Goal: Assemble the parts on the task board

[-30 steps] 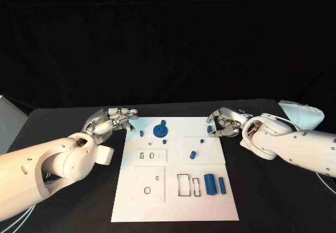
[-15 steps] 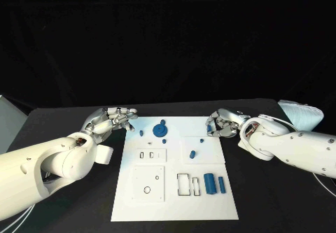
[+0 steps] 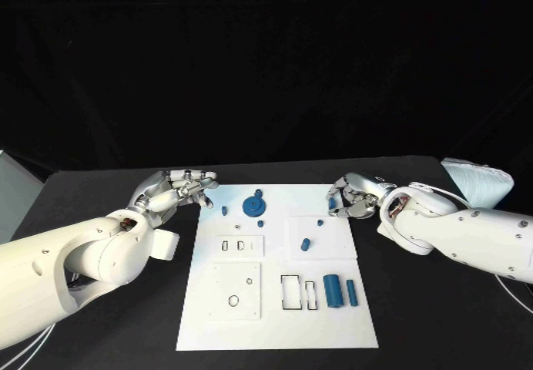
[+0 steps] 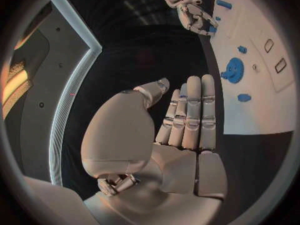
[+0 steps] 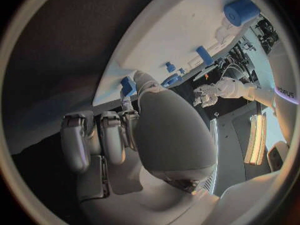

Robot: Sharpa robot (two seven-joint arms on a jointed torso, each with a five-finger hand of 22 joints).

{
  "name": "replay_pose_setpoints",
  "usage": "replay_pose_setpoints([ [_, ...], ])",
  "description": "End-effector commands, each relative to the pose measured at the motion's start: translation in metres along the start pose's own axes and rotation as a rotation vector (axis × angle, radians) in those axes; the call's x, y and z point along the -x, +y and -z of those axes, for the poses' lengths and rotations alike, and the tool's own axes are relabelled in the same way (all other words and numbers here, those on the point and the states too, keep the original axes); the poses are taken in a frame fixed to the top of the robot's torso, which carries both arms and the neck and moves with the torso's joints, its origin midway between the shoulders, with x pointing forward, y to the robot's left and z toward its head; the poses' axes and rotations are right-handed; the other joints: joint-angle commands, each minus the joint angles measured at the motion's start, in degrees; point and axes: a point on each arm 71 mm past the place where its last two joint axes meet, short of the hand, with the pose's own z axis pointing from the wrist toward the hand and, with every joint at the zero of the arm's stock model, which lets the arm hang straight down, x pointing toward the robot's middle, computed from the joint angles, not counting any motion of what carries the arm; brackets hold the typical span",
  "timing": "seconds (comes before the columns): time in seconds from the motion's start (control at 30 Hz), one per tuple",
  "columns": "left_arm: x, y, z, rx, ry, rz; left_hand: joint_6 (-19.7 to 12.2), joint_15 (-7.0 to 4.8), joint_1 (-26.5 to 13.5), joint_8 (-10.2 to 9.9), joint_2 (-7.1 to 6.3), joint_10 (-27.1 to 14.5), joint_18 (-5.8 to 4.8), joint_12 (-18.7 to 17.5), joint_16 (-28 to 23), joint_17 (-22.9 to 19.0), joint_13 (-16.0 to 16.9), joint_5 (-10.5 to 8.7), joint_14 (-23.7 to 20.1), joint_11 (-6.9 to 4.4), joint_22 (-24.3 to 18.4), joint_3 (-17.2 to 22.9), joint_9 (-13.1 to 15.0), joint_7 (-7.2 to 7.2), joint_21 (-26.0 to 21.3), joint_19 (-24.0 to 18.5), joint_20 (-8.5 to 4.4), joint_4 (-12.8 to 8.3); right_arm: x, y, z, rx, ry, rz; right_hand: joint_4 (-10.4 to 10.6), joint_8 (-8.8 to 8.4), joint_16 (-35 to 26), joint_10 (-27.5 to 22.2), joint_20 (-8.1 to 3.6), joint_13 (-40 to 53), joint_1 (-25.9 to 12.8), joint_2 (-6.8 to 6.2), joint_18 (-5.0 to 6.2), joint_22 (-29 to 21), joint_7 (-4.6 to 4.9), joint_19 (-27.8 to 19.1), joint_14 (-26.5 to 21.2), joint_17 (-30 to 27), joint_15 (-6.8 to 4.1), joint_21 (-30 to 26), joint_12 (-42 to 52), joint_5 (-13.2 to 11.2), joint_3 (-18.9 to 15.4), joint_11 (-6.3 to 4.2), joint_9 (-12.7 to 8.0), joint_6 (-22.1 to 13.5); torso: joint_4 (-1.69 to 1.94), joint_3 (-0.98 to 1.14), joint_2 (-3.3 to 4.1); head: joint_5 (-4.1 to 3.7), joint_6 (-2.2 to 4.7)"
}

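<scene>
The task board (image 3: pixel 278 308) lies in the middle of the black table (image 3: pixel 444 324) with blue parts (image 3: pixel 332 291) on it, and at its far corners the left hand (image 3: pixel 178 190) hovers empty with fingers straight while the right hand (image 3: pixel 353 196) pinches a small blue part (image 3: pixel 332 204).

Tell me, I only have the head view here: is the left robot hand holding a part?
Observer: No. The left wrist view shows the left robot hand with a bare palm and straight fingers, beside the task board.
Operator: And the right one, by the board's right edge?
Observer: In the right wrist view the right robot hand has its thumb tip against a small blue part at the board's edge. I cannot tell whether it grips it.
</scene>
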Motion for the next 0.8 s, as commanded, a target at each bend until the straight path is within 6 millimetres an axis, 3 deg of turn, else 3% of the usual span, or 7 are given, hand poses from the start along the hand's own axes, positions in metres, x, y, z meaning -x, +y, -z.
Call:
replay_pose_setpoints([
  [0.03, -0.0016, -0.0012, -0.0003, -0.008, 0.014, 0.006, -0.5, -0.16, -0.6, -0.2, 0.16, -0.3, 0.68, -0.1, 0.3, 0.0, 0.1, 0.07, -0.4, 0.07, 0.0, 0.2, 0.1, 0.05, 0.2, -0.4, -0.15, 0.0, -0.0009, -0.0003, -0.0001, -0.002, 0.007, 0.006, 0.1, 0.34, 0.2, 0.3, -0.26, 8.6, -0.2, 0.47, -0.4, 13.9, 0.05, 5.1, 6.0, 15.1, -0.58, 0.4, 0.4, -0.1, 0.4, 0.02, 0.1, 0.5, -0.01, 0.01, -0.01, -0.02, -0.05],
  [0.23, -0.0016, -0.0012, -0.0002, -0.008, 0.014, 0.006, -0.5, -0.16, -0.6, -0.2, 0.16, -0.3, 0.68, -0.1, 0.3, 0.0, 0.1, 0.07, -0.4, 0.07, 0.0, 0.2, 0.1, 0.05, 0.2, -0.4, -0.15, 0.0, 0.0001, -0.0008, -0.0001, -0.004, -0.006, 0.009, -0.1, 0.68, 0.2, 0.5, -0.52, 8.8, -0.1, 1.38, -0.48, 14.1, -0.23, 5.3, 6.0, 15.1, -0.83, 0.7, 0.6, 0.2, 1.9, -0.25, 0.0, 1.1, -0.02, 0.02, -0.01, -0.05, -0.09],
  [0.33, -0.0016, -0.0012, -0.0003, -0.008, 0.014, 0.006, -0.5, -0.16, -0.6, -0.2, 0.16, -0.3, 0.68, -0.1, 0.3, 0.0, 0.1, 0.07, -0.4, 0.07, 0.0, 0.2, 0.1, 0.05, 0.2, -0.4, -0.15, 0.0, 0.0008, -0.0004, -0.0002, -0.002, -0.017, 0.011, -0.2, 1.08, 0.2, 0.6, -0.86, 8.9, 0.7, 1.76, -0.57, 14.4, -0.48, 5.5, 6.0, 15.1, -1.12, 1.0, 0.6, -3.9, 4.8, -0.56, -0.1, 1.7, -0.04, 0.03, -0.02, -0.06, -0.1],
  [0.8, -0.0015, -0.001, -0.0004, -0.006, 0.013, 0.005, -0.5, -0.16, -0.6, -0.2, 0.16, -0.3, 0.68, -0.1, 0.3, 0.0, 0.1, 0.07, -0.4, 0.07, 0.0, 0.2, 0.1, 0.05, 0.2, -0.4, -0.15, 0.0, 0.002, 0.0032, -0.0001, 0.019, -0.043, 0.01, -1.9, 4.66, 0.2, 2.9, -2.33, 11.1, 0.9, 2.93, -0.81, 15.0, -2.62, 6.0, 6.0, 15.1, -2.87, 1.9, 2.5, -5.2, 12.2, -2.31, 1.1, 5.1, 0.05, -0.01, -0.02, -0.01, -0.22],
])
